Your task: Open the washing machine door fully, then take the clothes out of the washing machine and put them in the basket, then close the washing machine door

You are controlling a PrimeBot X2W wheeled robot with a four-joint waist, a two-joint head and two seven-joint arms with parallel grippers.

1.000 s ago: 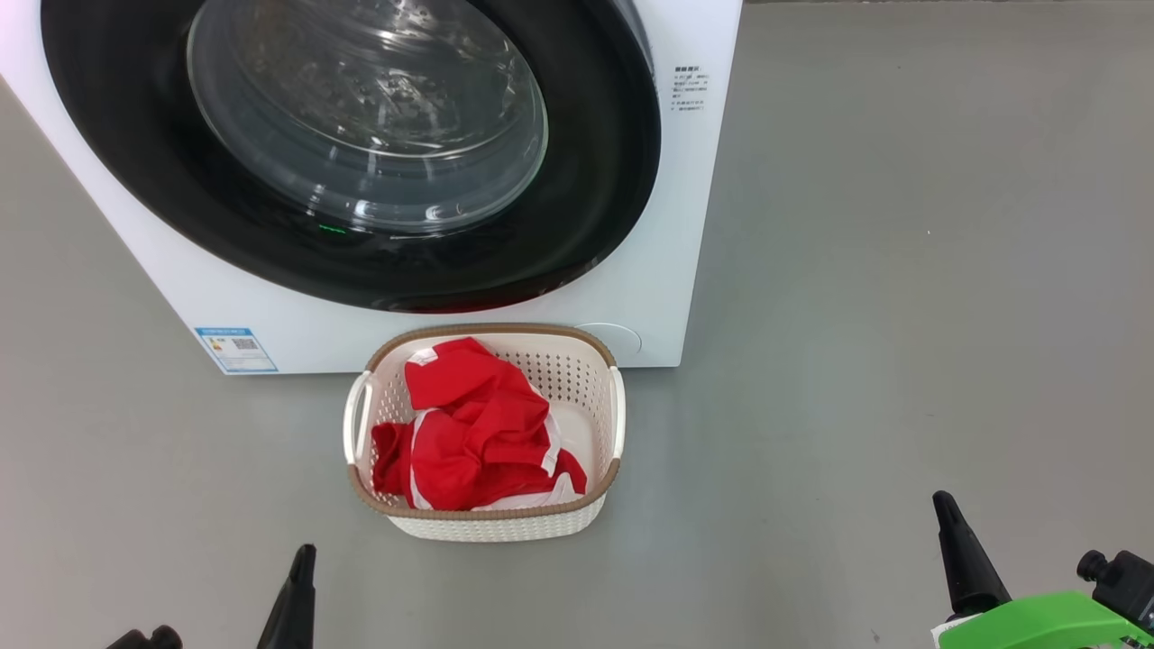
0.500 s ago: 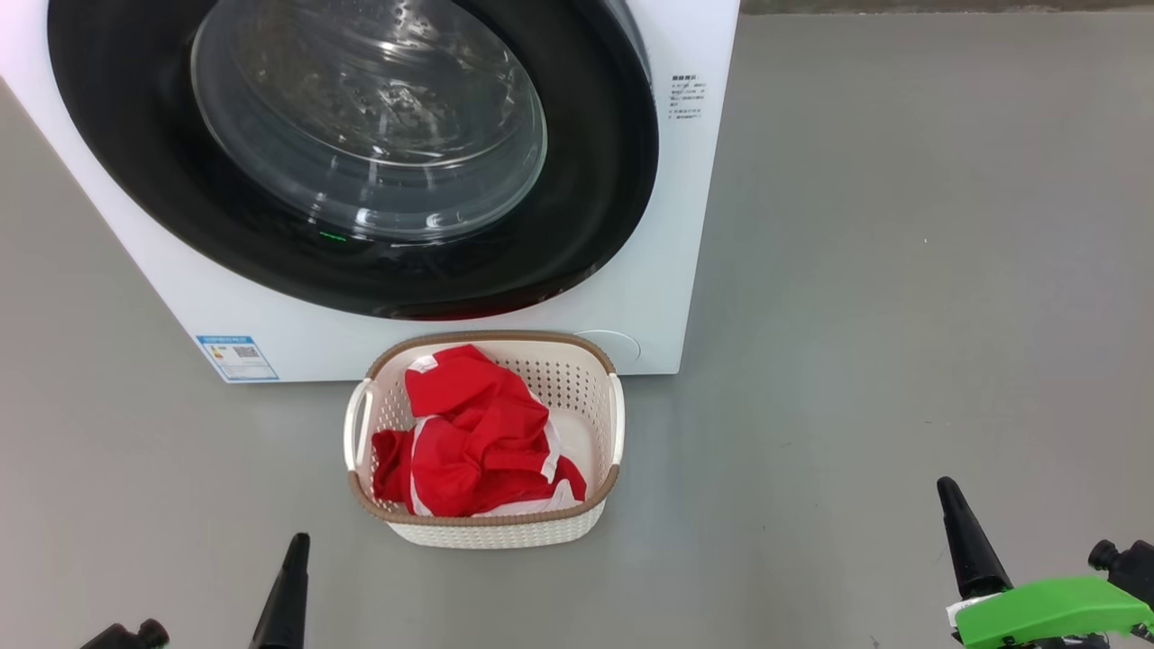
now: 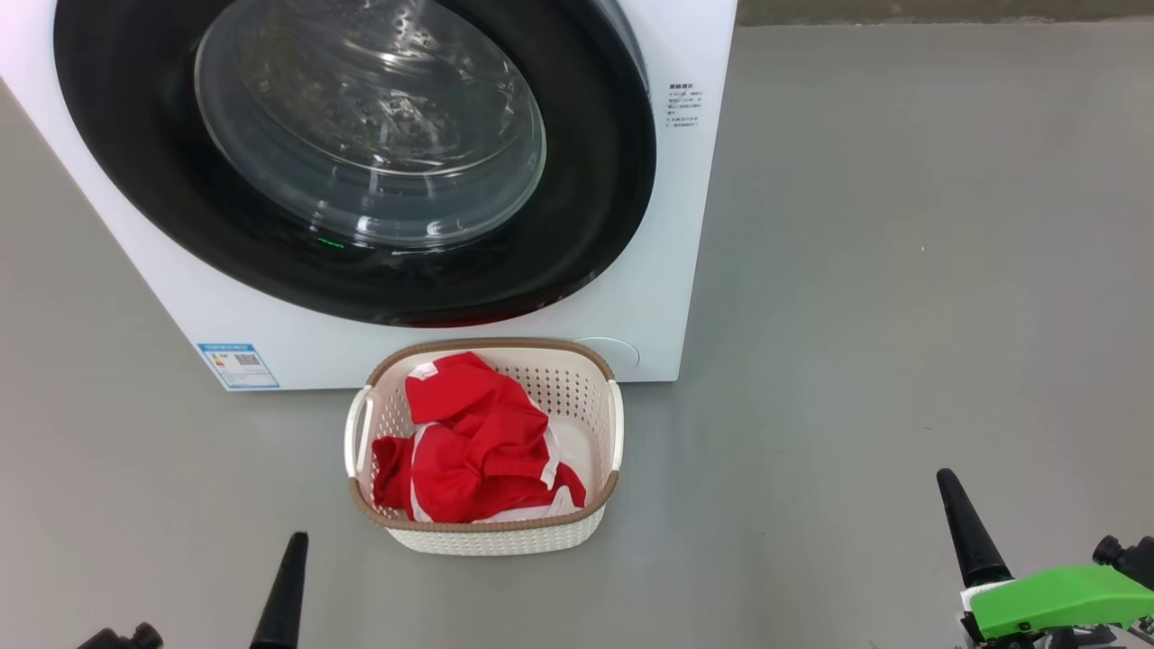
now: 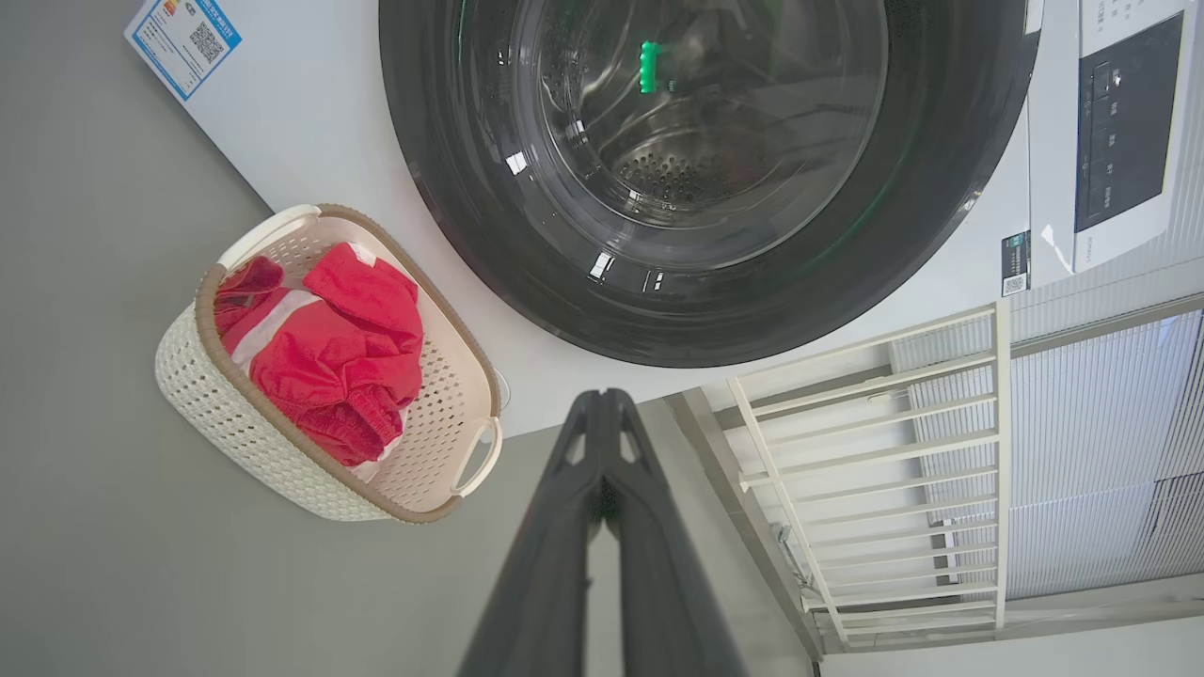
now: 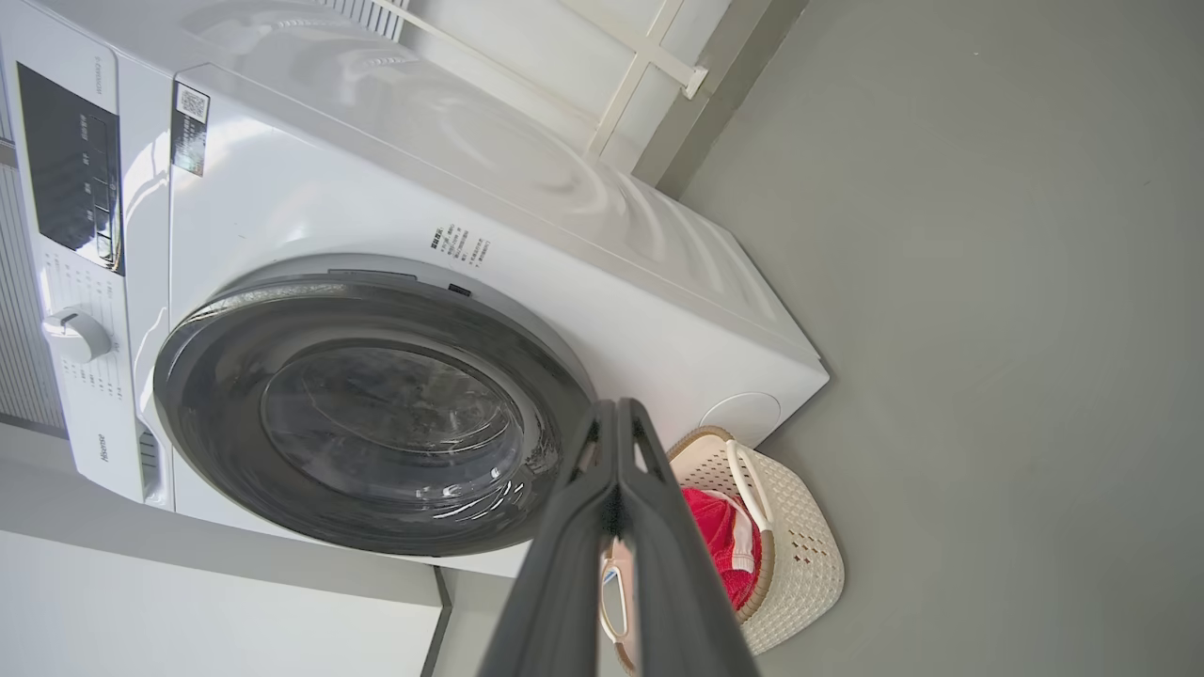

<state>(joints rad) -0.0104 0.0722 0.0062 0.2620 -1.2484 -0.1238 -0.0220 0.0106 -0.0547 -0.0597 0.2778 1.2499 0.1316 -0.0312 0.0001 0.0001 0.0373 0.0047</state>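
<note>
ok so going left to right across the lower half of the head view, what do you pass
left gripper → basket, holding the clothes → right gripper

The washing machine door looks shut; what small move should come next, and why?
Probably none beyond resting both arms: the washing machine door sits flush against the washing machine, the clothes lie in the basket, and the left gripper and right gripper are shut, empty, well clear.
</note>
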